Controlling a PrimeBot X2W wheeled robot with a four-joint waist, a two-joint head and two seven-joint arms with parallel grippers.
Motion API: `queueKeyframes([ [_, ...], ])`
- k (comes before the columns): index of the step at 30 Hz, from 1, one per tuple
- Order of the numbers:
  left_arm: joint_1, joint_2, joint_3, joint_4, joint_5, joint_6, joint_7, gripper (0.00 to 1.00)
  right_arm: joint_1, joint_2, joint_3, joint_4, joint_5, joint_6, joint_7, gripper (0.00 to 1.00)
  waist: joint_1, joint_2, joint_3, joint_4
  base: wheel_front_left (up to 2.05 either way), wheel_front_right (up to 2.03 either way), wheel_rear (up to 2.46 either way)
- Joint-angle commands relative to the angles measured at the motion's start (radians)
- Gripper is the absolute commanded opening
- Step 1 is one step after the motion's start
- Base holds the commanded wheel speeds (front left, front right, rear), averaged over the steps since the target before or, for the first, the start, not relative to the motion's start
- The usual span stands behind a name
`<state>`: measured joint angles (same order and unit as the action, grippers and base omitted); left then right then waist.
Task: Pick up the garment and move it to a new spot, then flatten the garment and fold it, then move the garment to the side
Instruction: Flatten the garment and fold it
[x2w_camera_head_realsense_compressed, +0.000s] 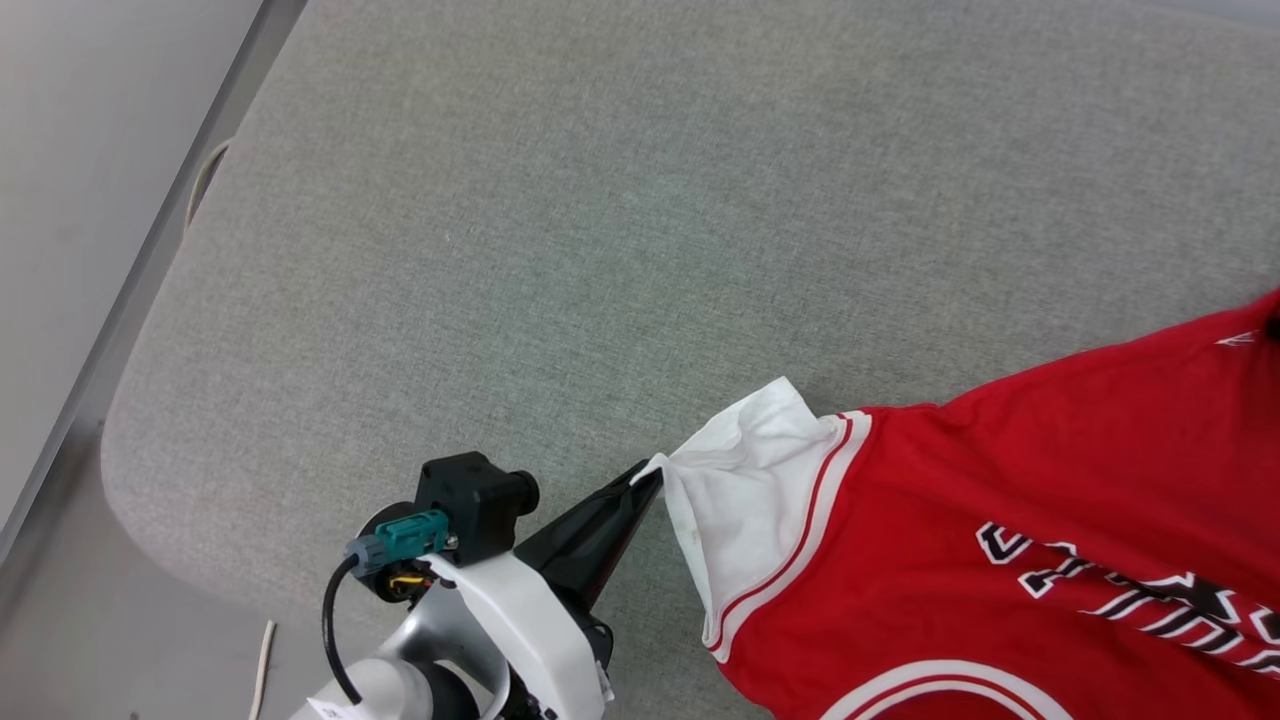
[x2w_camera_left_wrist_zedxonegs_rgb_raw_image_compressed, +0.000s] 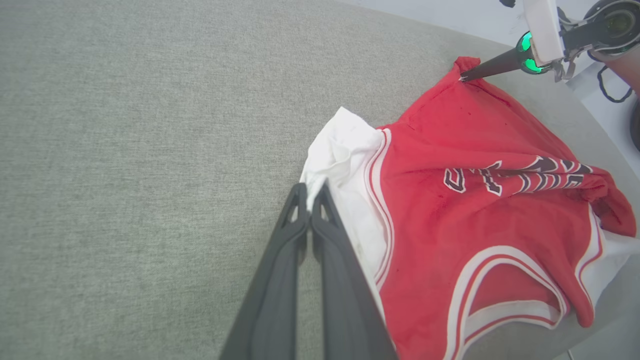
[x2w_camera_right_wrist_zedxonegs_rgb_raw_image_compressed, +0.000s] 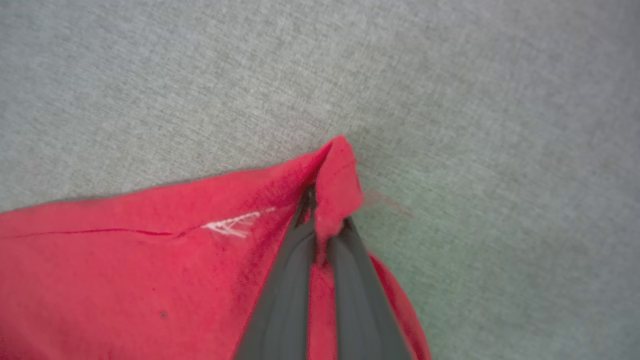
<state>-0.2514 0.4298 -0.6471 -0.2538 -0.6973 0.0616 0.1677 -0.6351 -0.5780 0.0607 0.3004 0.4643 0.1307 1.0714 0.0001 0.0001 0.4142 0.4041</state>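
On the grey fabric-covered tabletop (x2w_camera_head_realsense_compressed: 500, 250), toward its near edge and well to the right of its rounded near-left corner, the garment (x2w_camera_head_realsense_compressed: 1000, 500) lay rumpled with its lettering (x2w_camera_head_realsense_compressed: 1130, 590) facing up and bunched into a ridge. The collar (x2w_camera_left_wrist_zedxonegs_rgb_raw_image_compressed: 505, 310) sat closest to the near edge. The white sleeve (x2w_camera_head_realsense_compressed: 750, 470) reached out toward the near-left corner, and a red corner (x2w_camera_right_wrist_zedxonegs_rgb_raw_image_compressed: 340, 170) of the body pointed toward the far edge.

My left gripper (x2w_camera_head_realsense_compressed: 648, 478) was closed on the very tip of that sleeve's cuff, with only a thin bite of cloth between the fingers. My right gripper (x2w_camera_right_wrist_zedxonegs_rgb_raw_image_compressed: 320, 200) was closed on the red corner, with a small fold of fabric lapping over the fingertips.

I judged the step to be the lift and carry to a new spot, with both holds made and only the sleeve end yet off the tabletop. To do it well, both arms needed to rise together and level, keeping the span between my two pinches just taut so the body hung as a sheet rather than a rope. The sleeve hold looked the weaker one, so a slow start would show any slipping early. The collar end also had to clear the near edge without dragging over it before I travelled toward the middle of the tabletop.
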Motion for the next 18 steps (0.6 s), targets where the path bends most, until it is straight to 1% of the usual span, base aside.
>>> queueKeyframes([
  [1, 0.002, 0.003, 0.003, 0.002, 0.001, 0.001, -0.005, 0.00, 0.010, 0.014, 0.019, 0.017, 0.012, 0.000, -0.015, 0.00, -0.0001, -0.0001, -0.023, -0.017, 0.00, 0.00, 0.00],
  [4, 0.010, 0.015, 0.016, -0.001, -0.006, 0.008, -0.008, 0.00, -0.012, 0.016, 0.031, 0.029, 0.032, 0.000, -0.083, 0.00, -0.0001, -0.0001, -0.059, -0.041, 0.00, 0.00, 0.00],
  [8, 0.020, 0.034, 0.020, -0.011, -0.002, 0.014, 0.005, 0.00, -0.026, 0.030, 0.015, 0.059, 0.075, 0.000, -0.148, 0.00, -0.0001, -0.0001, -0.108, -0.076, 0.00, 0.00, 0.00],
  [10, 0.017, 0.045, 0.027, -0.021, 0.000, 0.020, 0.011, 0.00, -0.024, 0.024, 0.013, 0.068, 0.086, 0.000, -0.177, 0.00, -0.0001, -0.0001, -0.130, -0.093, 0.00, 0.00, 0.00],
  [18, 0.040, 0.088, 0.072, -0.067, 0.002, 0.064, 0.007, 0.00, 0.003, 0.035, 0.006, 0.035, 0.146, 0.000, -0.273, 0.00, -0.0001, -0.0001, -0.211, -0.162, 0.00, 0.00, 0.00],
])
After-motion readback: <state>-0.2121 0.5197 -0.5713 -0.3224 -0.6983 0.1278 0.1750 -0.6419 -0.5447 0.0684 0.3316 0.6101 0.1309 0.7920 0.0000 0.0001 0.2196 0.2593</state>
